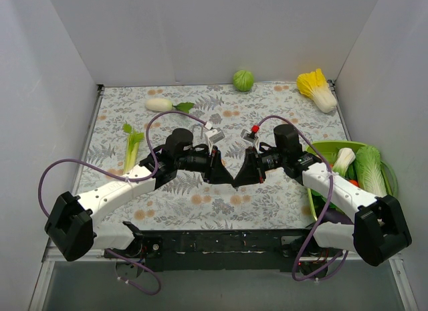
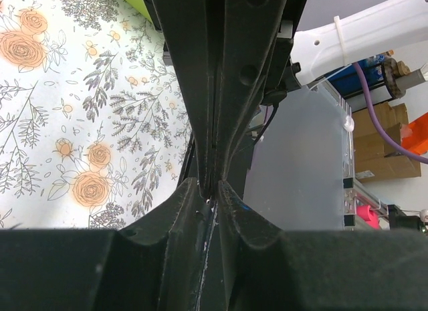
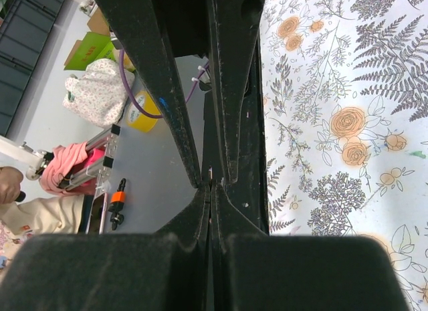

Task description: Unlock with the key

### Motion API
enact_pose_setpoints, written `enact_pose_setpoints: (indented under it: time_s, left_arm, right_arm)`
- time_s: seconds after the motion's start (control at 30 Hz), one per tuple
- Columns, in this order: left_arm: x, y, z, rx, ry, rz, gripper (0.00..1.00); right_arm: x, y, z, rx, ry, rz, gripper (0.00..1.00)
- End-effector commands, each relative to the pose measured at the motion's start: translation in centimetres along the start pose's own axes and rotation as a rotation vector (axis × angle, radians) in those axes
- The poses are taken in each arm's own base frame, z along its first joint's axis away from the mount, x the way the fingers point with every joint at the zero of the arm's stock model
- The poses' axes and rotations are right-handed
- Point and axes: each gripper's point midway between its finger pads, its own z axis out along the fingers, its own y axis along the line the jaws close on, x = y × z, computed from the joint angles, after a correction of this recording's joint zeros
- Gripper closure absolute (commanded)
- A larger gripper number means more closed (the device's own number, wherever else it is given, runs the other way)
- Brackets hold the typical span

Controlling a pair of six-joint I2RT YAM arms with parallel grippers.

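Note:
My left arm's silver wrist camera is behind the grippers. My right arm's wrist camera with a red plug is a little to its right. My left gripper [image 1: 229, 178] is slightly open, my right gripper [image 1: 239, 178] is shut, and they meet tip to tip at the table's middle. In the left wrist view my slightly open left gripper [image 2: 208, 190] faces the other arm's black fingers [image 2: 234, 70]. The right wrist view shows my right gripper [image 3: 209, 187] shut. Neither wrist view shows the lock or the key.
A green bowl [image 1: 326, 148] with leafy vegetables stands at the right. A green cabbage [image 1: 243, 79] and a yellow napa cabbage [image 1: 317, 89] lie at the back, a white radish [image 1: 160, 104] at the back left, and a green stalk [image 1: 132, 145] at the left.

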Motion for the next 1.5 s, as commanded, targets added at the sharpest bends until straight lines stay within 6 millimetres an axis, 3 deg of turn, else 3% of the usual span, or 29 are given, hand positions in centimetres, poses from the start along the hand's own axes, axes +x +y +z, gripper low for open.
enact_pose_setpoints:
  time_s: [0.0,0.53,0.93,1.47]
  left_arm:
    - [-0.9,-1.3,-0.4,0.03,-0.024,0.043,0.82]
    - [-1.0,-1.6,-1.2,0.012,-0.051,0.063,0.8]
    - [0.1,-1.1,-1.1,0.008,-0.024,0.039,0.75]
    - [0.5,-0.6,-0.8,-0.001,-0.008,0.025,0.8]
  right_arm:
    - [-1.0,1.0,0.0,-0.036,-0.001,-0.056,0.99]
    - [-1.0,1.0,-0.1,-0.034,-0.002,-0.059,0.99]
    - [-1.2,1.3,-0.1,-0.035,-0.005,-0.063,0.99]
    - [-1.3,1.5,-0.2,-0.04,-0.006,-0.066,0.99]
